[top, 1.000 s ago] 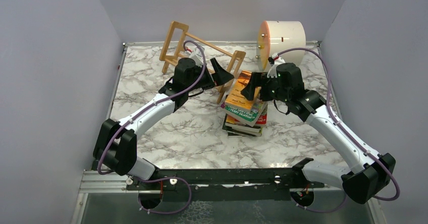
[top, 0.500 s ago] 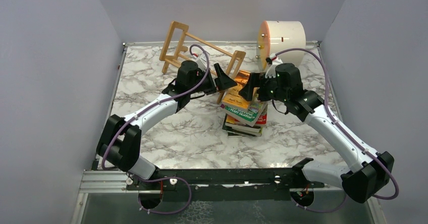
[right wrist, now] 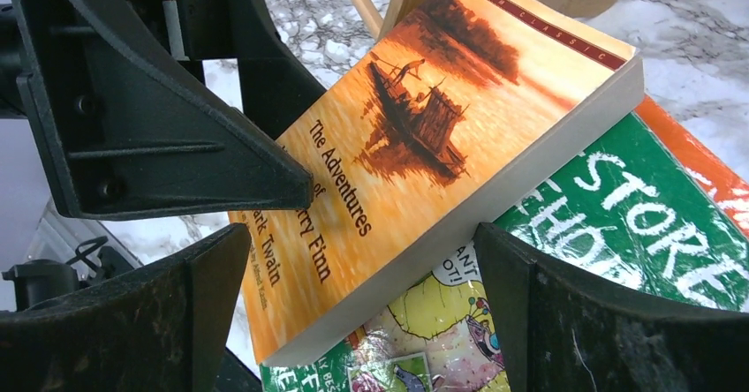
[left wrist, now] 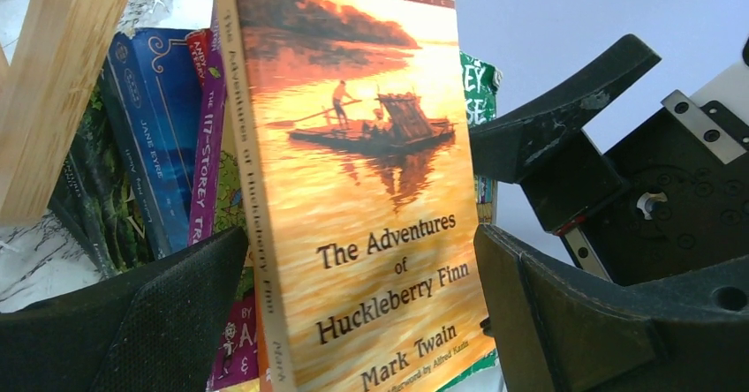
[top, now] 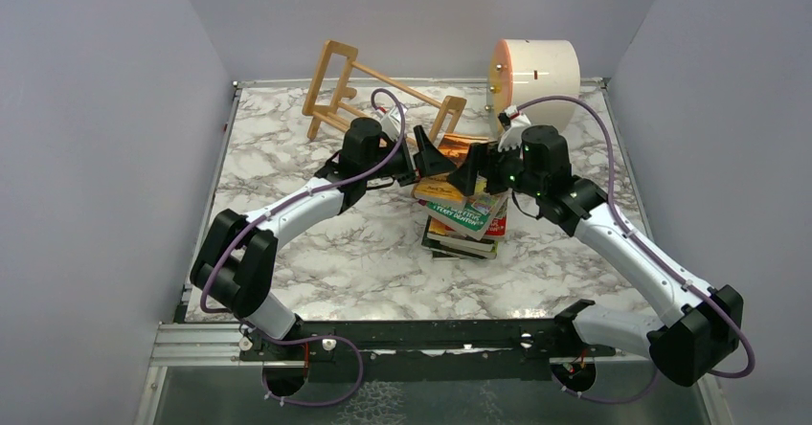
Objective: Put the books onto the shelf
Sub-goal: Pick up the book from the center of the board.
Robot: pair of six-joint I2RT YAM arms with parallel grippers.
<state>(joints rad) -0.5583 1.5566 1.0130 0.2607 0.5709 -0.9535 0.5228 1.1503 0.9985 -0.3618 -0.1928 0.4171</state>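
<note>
At the upper left of centre in the top view, the shelf (top: 383, 100) sits askew on the counter (top: 316, 243), its rails running diagonally down to an end piece just beside the books (top: 466, 222). Right of it, the left claw (top: 428, 152) hangs released and empty at the left edge of the stack's top book, the orange Huckleberry Finn (left wrist: 362, 198). In the left wrist view that cover fills the gap between the fingers, long axis up the frame, spine toward the left finger. The stack itself lies mid-frame, none of it on the shelf yet. From the right, the right claw (top: 474, 168) is likewise spread wide and holding nothing, the book lying diagonally ahead of it. Both claws are about equally close, though the left arm is nearer the shelf. They nearly meet over the cover, so crowding looks the main risk. The cream drum (top: 534, 78) stands upper right, apart.
</note>
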